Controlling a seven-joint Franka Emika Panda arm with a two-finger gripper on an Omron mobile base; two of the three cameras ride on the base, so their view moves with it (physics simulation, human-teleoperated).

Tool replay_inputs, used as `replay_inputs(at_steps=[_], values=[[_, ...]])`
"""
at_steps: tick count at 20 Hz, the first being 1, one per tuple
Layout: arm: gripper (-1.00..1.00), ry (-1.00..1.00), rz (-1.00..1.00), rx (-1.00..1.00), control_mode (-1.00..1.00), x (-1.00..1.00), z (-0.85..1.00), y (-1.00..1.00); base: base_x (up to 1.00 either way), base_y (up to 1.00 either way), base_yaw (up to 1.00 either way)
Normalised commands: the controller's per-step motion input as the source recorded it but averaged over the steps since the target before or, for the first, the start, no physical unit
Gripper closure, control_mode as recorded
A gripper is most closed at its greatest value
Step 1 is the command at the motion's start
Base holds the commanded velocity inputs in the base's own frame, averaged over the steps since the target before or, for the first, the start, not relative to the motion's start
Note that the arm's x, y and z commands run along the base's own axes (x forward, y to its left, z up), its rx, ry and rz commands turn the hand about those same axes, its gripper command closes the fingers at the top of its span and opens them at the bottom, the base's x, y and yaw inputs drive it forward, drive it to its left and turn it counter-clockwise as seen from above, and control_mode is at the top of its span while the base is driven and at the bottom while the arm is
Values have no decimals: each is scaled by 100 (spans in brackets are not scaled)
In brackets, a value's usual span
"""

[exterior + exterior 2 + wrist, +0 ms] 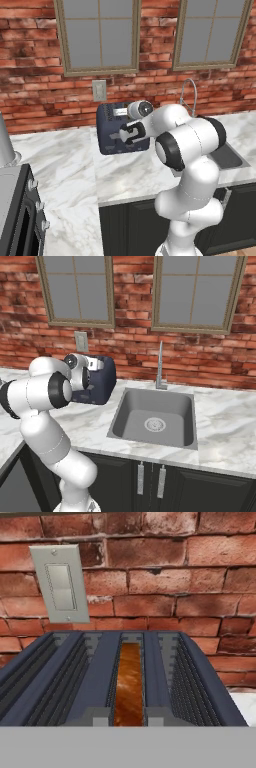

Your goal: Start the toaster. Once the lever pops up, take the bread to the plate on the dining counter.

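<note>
End effector [125,134] open, empty, at the toaster [111,131] front, bread [129,684] in a middle slot

A red brick wall [200,361] runs behind a marble worktop [65,160], with two grey-paned windows [197,291] in tan frames set high in it. A pale switch plate [60,584] sits on the bricks, a steel sink [155,418] with a slim tap [160,366] is let into the worktop, and dark cabinets [150,481] stand below.
</note>
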Motion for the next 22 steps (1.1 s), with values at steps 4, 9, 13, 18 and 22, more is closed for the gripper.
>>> replay_inputs(at_steps=[4, 9, 13, 18, 22], values=[[100, 0, 0, 0, -100, 0, 0, 0, 0, 0, 0], [100, 0, 0, 0, -100, 0, 0, 0, 0, 0, 0], [100, 0, 0, 0, -100, 0, 0, 0, 0, 0, 0], [100, 0, 0, 0, -100, 0, 0, 0, 0, 0, 0], [100, 0, 0, 0, -100, 0, 1, 0, 0, 0, 0]])
